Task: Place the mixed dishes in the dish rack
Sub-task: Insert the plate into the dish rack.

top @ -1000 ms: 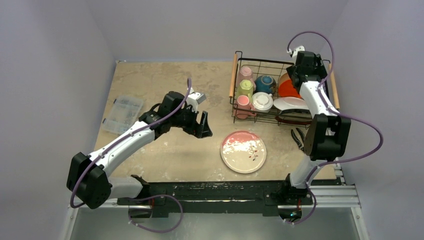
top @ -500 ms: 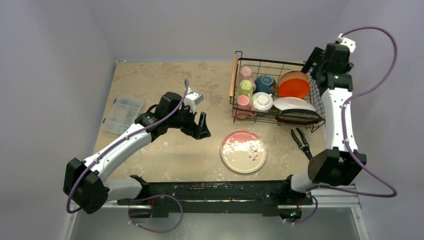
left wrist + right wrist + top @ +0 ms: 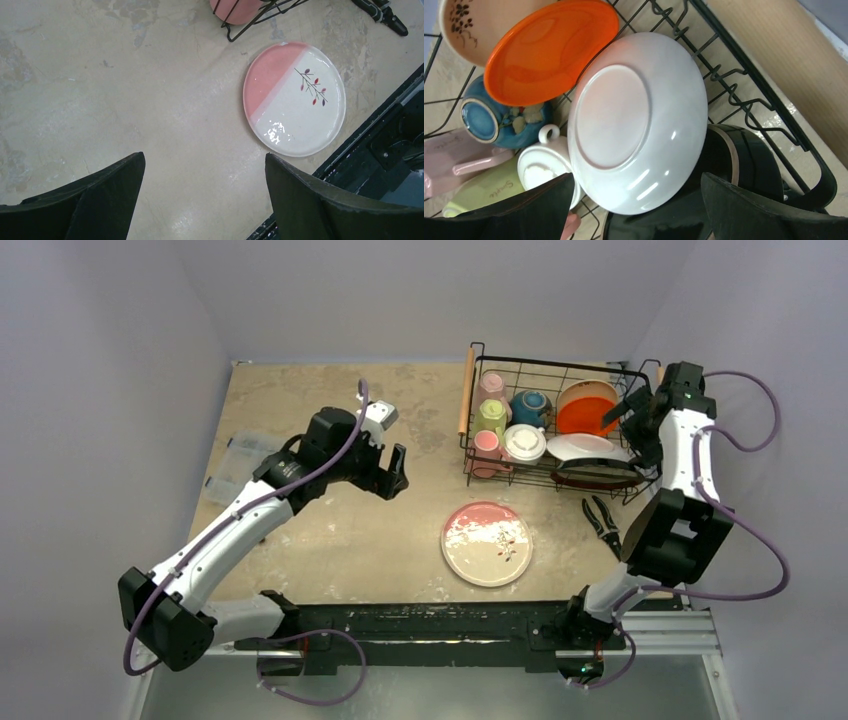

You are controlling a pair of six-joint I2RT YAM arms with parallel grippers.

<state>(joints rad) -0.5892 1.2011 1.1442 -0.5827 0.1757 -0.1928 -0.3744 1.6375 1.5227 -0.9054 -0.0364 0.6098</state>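
At the near edge of the worktop (image 3: 330, 540), just beyond the arm bases: one pink-and-cream plate (image 3: 487, 543) with a red sprig, flat and face up, well apart from the dish rack (image 3: 540, 362). Judged the only dish not yet loaded. Black pliers (image 3: 600, 520) just to its right, no part of the job.

Further in, left of the plate: left end effector (image 3: 392, 472), fingers spread wide, nothing between them, hovering over bare worktop. From its wrist camera, plate (image 3: 295, 97) ahead and to the right, no contact. Clear compartment box (image 3: 240, 455) beyond the left arm, partly hidden by it.

Far right: rack, well filled.
- Near row: salmon mug (image 3: 487, 445), white mug (image 3: 525, 443), white plate (image 3: 585, 447) tipped bottom-up over a dark dish (image 3: 598, 475).
- Middle: yellow-green mug (image 3: 491, 415), teal bowl (image 3: 531, 406), red-orange plate (image 3: 585, 415) leaning on edge.
- Far end: pale pink mug (image 3: 490, 386), plus a cream dish (image 3: 469, 25) with a dark floral sprig behind the orange plate.

Right end effector (image 3: 632, 420) at the rack's right side, above the white plate (image 3: 639, 120), fingers apart, gripping nothing.

Progress estimate: nearly done. Four mugs, bowl and several plates in; one plate to lift and slot. Free space appears tight, likeliest beside the leaning plates.
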